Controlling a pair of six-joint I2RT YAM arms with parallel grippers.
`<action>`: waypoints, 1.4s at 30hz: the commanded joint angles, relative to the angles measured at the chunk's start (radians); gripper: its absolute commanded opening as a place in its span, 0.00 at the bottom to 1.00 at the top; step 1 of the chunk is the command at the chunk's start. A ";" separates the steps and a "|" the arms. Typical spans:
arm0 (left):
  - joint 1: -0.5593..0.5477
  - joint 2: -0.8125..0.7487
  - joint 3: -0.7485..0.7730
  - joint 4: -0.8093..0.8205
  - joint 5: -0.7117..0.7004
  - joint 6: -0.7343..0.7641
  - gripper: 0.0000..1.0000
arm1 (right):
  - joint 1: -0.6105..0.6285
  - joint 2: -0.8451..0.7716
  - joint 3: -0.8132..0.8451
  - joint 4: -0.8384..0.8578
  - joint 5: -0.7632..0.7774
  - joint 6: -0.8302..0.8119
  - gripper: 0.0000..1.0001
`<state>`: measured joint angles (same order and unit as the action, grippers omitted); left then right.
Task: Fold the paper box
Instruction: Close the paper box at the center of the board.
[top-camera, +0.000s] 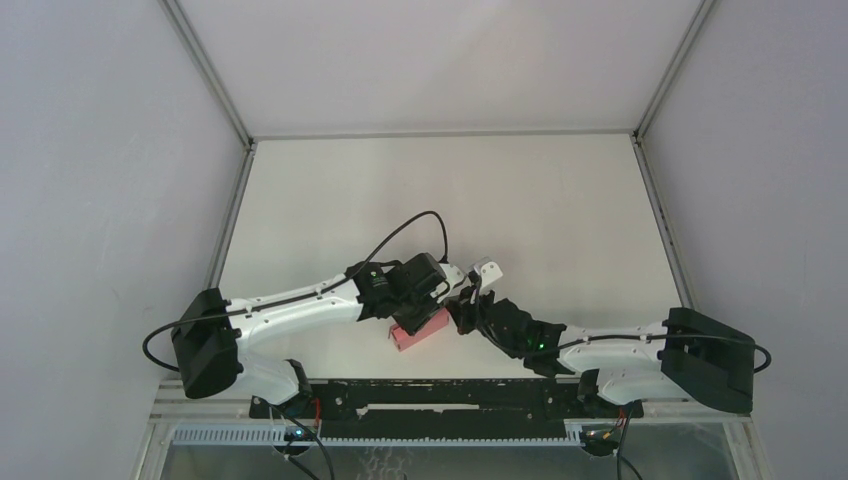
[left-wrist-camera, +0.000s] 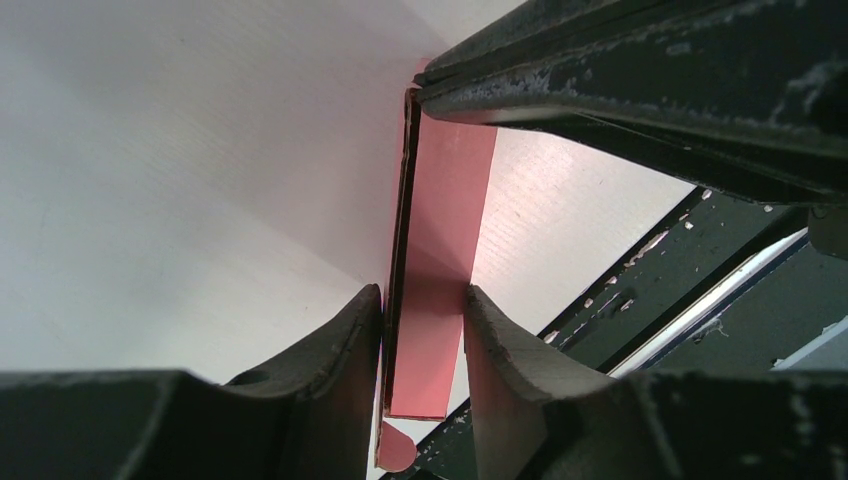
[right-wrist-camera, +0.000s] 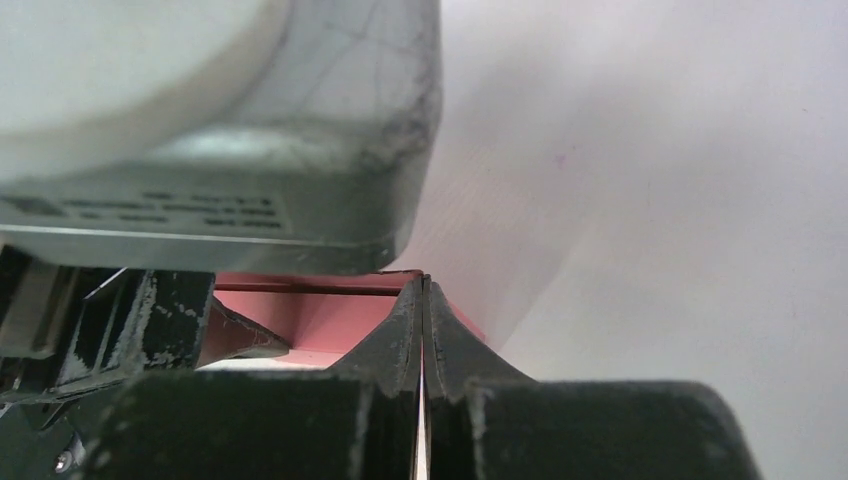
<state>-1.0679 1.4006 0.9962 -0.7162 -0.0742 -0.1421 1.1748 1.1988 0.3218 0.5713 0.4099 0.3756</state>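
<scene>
As left gripper clamps it | paper box: pink, matte, thin-walled

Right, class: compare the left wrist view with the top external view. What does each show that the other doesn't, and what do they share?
Left wrist only: the paper box edge-on, fingers of the left gripper close against both its sides, and a rounded tab at one end. Top external only: both whole arms and the enclosure walls. Shared: the pink box, with the tip of the shut right gripper at its edge.
</scene>
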 joint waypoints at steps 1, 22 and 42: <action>0.008 0.003 0.040 0.038 0.005 -0.010 0.40 | 0.018 0.013 -0.010 0.043 0.020 0.028 0.00; 0.011 -0.003 0.032 0.039 0.003 -0.011 0.40 | 0.035 0.060 -0.079 0.163 0.036 0.029 0.00; 0.016 -0.004 0.028 0.037 0.003 -0.011 0.40 | 0.045 0.045 -0.113 0.174 0.065 -0.015 0.00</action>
<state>-1.0615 1.4010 0.9962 -0.7113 -0.0723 -0.1421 1.2068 1.2541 0.2306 0.7967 0.4667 0.3878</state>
